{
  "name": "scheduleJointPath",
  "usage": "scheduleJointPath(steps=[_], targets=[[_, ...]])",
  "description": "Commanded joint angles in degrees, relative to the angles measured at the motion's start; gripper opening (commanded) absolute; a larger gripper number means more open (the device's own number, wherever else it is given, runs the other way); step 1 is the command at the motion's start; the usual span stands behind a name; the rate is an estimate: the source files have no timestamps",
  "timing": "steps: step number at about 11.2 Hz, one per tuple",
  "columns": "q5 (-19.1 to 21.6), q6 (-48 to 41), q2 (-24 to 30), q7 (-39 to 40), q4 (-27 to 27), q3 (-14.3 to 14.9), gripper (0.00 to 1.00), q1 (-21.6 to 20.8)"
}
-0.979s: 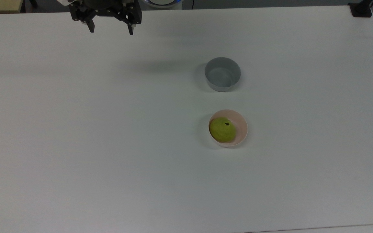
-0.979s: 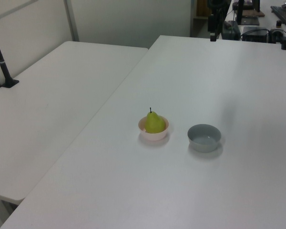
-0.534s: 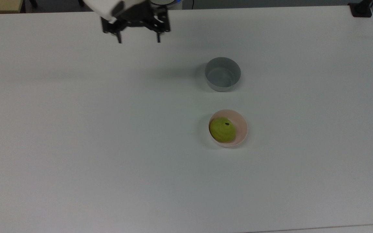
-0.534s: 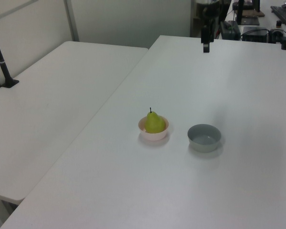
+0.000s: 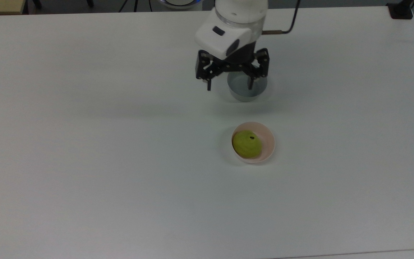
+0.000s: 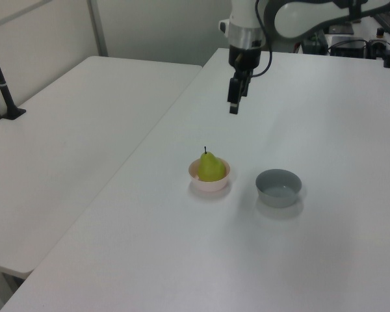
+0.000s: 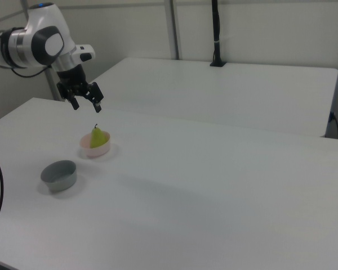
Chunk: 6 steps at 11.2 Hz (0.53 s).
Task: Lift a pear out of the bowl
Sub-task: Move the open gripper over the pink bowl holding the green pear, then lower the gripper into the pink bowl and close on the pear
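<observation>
Pear [image 5: 247, 144] sits upright in pink bowl [image 5: 267, 140] on white table [image 5: 84, 144], well below and apart from gripper [image 5: 229, 87], whose fingers are spread wide w/ nothing between. In top view, gripper overlaps grey bowl [image 5: 247, 94], near pink bowl. Air betw. fingers and pear is free.

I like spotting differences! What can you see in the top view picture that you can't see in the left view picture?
Top view alone: both black fingers of the open gripper spread apart, one overlapping the round grey bowl.

Left view alone: the yellow-green pear standing upright with its thin dark stem, the gripper well above it, and a second white table alongside.

Both: the pear sits in the small pale pink bowl, the grey bowl nearby, all on the white table.
</observation>
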<state>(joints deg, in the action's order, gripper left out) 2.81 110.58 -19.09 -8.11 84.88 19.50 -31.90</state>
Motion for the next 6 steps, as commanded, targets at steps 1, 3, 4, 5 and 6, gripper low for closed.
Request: scheduleJointPath(steps=[1, 3, 4, 5, 6], targets=[[0.8, 5.9, -4.4, -2.8, -0.6, 1.2, 1.00, -2.0], [0.6, 7.2, -8.3, -2.4, -0.7, 1.2, 1.00, -2.4], [0.5, 9.9, -10.7, -2.6, -0.7, 1.2, 1.00, -3.6], [0.4, 10.9, -12.9, -3.0, -0.7, 1.2, 1.00, -4.0], [0.4, 12.2, -14.0, -3.2, -0.8, 1.3, 1.00, -4.7]])
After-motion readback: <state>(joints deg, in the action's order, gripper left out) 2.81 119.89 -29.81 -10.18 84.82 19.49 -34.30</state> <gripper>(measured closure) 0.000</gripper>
